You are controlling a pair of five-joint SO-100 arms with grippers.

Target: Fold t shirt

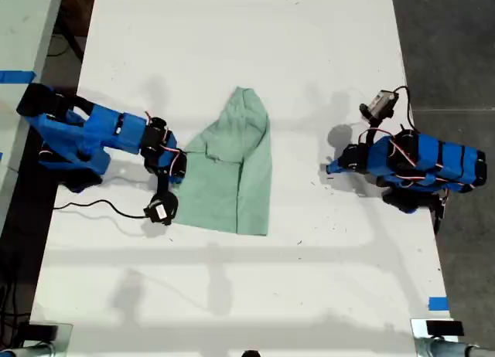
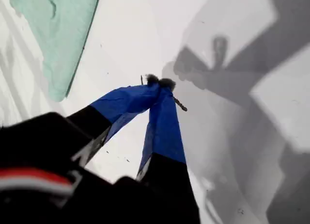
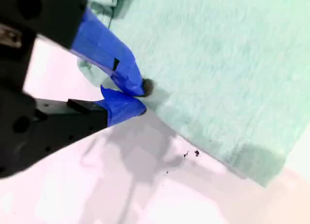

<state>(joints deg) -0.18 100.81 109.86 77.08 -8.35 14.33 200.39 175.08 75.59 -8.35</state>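
Note:
The pale mint-green t shirt (image 1: 232,171) lies creased on the white table (image 1: 232,295), its rounded narrow end toward the far side. In the exterior view, the arm on the left is my second gripper (image 1: 172,175). Its blue fingers pinch the shirt's edge (image 3: 218,64), one fingertip (image 3: 138,86) on top of the cloth and the other at the hem, as my second gripper (image 3: 141,98) shows up close. My first gripper (image 1: 329,170) is at the exterior view's right, a gap away from the shirt. Its tips meet with nothing between them (image 2: 160,83), and the shirt (image 2: 58,30) lies off to one side.
A black cable (image 1: 100,206) trails on the table by the second arm's base. Blue tape (image 1: 438,303) marks the near corner at the exterior view's right. Dark floor (image 1: 456,48) lies beyond the table edge at the exterior view's right.

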